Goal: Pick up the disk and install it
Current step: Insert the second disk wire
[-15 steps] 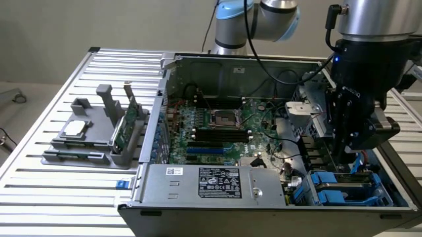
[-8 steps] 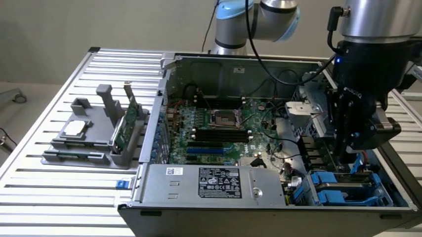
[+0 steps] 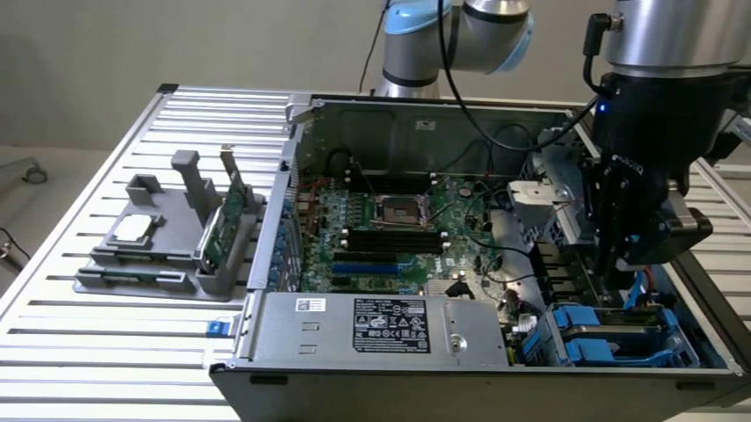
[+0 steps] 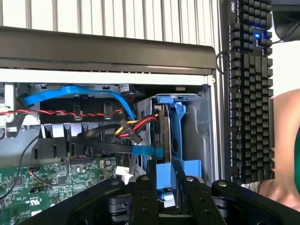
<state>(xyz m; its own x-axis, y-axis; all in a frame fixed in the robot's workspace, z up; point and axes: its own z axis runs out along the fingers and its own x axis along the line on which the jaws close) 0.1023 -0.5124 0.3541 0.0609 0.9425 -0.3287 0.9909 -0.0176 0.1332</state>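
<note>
In the exterior view you see a slatted metal worktop [image 3: 105, 352] carrying an open computer case [image 3: 352, 369] of dull grey sheet steel. Inside it lies a green motherboard [image 3: 388, 237], and a boxy silver power supply [image 3: 375, 327] with a black label sits along the case's near edge. Beside the case, toward the worktop's edge on the exterior view's left, a grey plastic stand [image 3: 158, 255] holds a green circuit card [image 3: 223, 230] upright and a small square silver chip [image 3: 135, 229] lying flat. Your black hand [image 3: 622, 264] hovers above the drive bay at the case's near corner, on the exterior view's right.

In the wrist view your hand [image 4: 164, 187] is above the disk [image 4: 166, 136]: the fingers [image 4: 143, 192] are part open over its blue plastic bracket, and the disk stands edge-on inside the grey steel bay wall [image 4: 199, 126]. Blue ribbon cable [image 4: 79, 91] and red, yellow and black wires [image 4: 145, 121] run to it. A black keyboard [image 4: 248, 93] lies outside the case.
</note>
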